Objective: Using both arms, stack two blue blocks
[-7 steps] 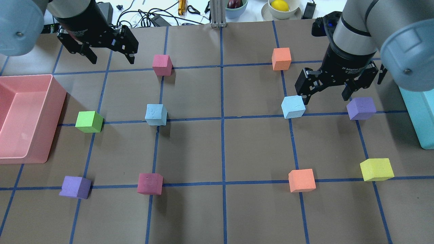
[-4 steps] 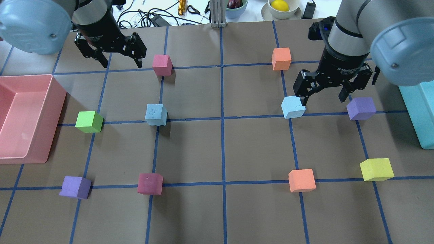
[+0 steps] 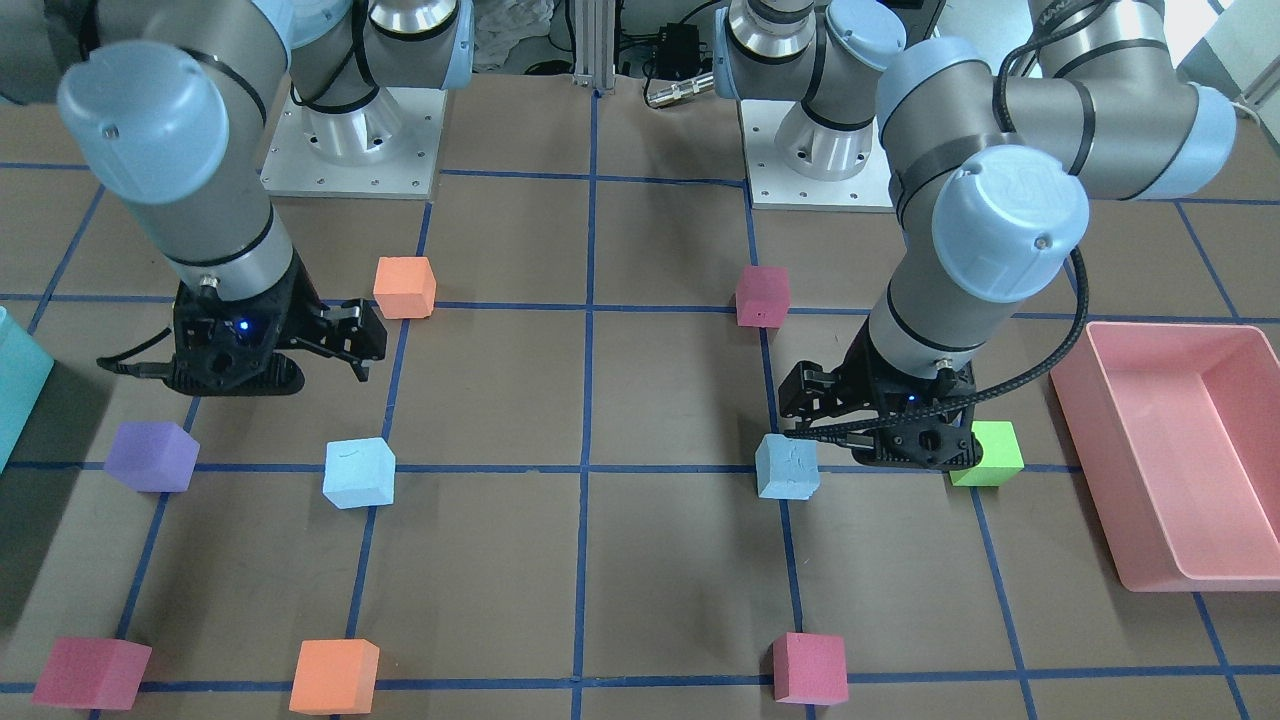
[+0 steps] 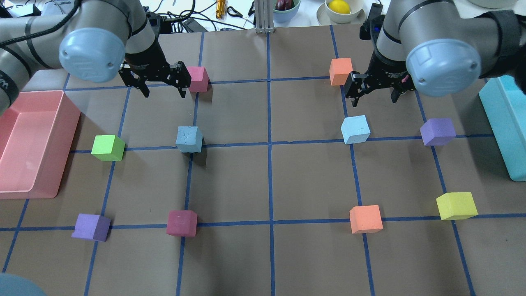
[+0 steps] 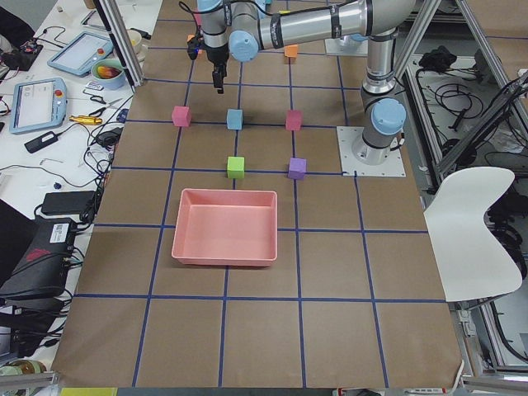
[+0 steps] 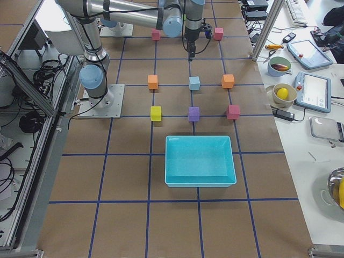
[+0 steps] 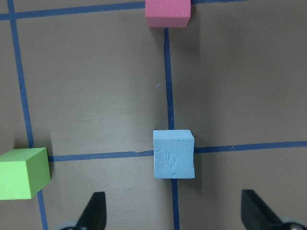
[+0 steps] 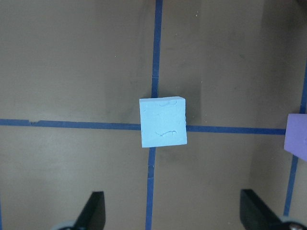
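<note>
**Q:** Where were the task pieces at this entry?

**A:** The left pale sky-blue foam cube (image 4: 189,139) sat flat on a crossing of the blue tape grid (image 4: 270,185), on my left half of the brown paper table top (image 4: 230,185). The right pale sky-blue foam cube (image 4: 355,129) sat on another crossing on my right half. They were well apart, neither was lifted, and nothing was stacked.

**Q:** State of your grippers?

**A:** My left gripper (image 4: 164,91) hung raised over the left cube, jaws spread wide, empty and touching nothing. My right gripper (image 4: 374,96) was the same over the right cube. Each wrist camera showed its cube about midway between my two fingertips, so I judged both were lined up for a straight descent. The wide spread left clearance on either side of a cube's faces.

**Q:** Neighbours worth noting?

**A:** A pink foam cube (image 4: 196,79) looked close to my left gripper from overhead, but the front camera showed it clearly apart. A lime-green foam cube (image 4: 107,147) lay to the outer side of the left cube, and a purple foam cube (image 4: 437,131) to the outer side of the right one. Both were near but not touching. An orange foam cube (image 4: 341,71) stood beyond my right gripper.

**Q:** Step in hand?

**A:** Approach, by my judgement. A grasp had yet to be made on either side.
</note>
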